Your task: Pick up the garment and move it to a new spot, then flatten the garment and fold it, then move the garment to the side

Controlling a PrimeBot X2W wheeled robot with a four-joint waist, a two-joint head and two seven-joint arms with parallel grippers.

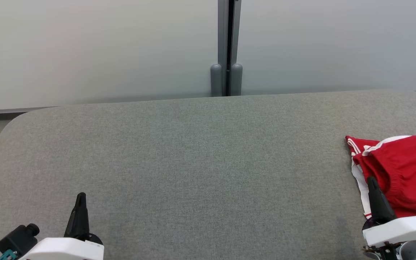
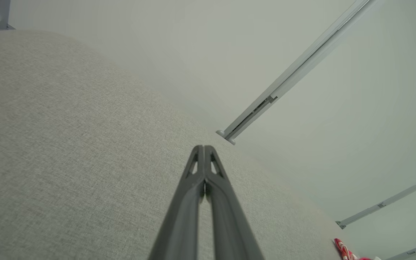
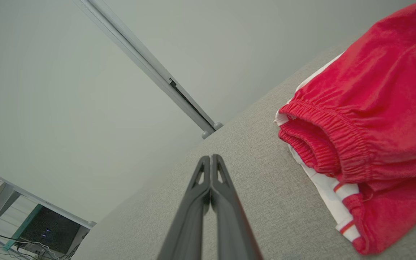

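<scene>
Head view: a grey fabric-covered surface (image 1: 193, 162) spans the frame, with pale wall panels (image 1: 96, 50) behind it and a grey post (image 1: 226, 77) at the seam between them.
Task item: the garment (image 1: 406, 169) is red with white stripes and a gathered elastic waistband. It lies folded in layers at the right end of the surface, partly cut off by the frame edge.
Left arm: the left gripper (image 1: 81, 196) sits at the lower left over bare fabric, well apart from the garment. Its wrist view shows the two dark fingers pressed together along their length, pinching nothing.
Right arm: the right gripper (image 1: 371, 180) sits at the lower right, its tip overlapping the garment's near-left edge.
Right wrist view: the fingers are pressed together with nothing between them. They point across bare fabric just beside the waistband opening, and do not touch the cloth.
Left wrist view: a sliver of red and white cloth shows at the bottom right corner.
</scene>
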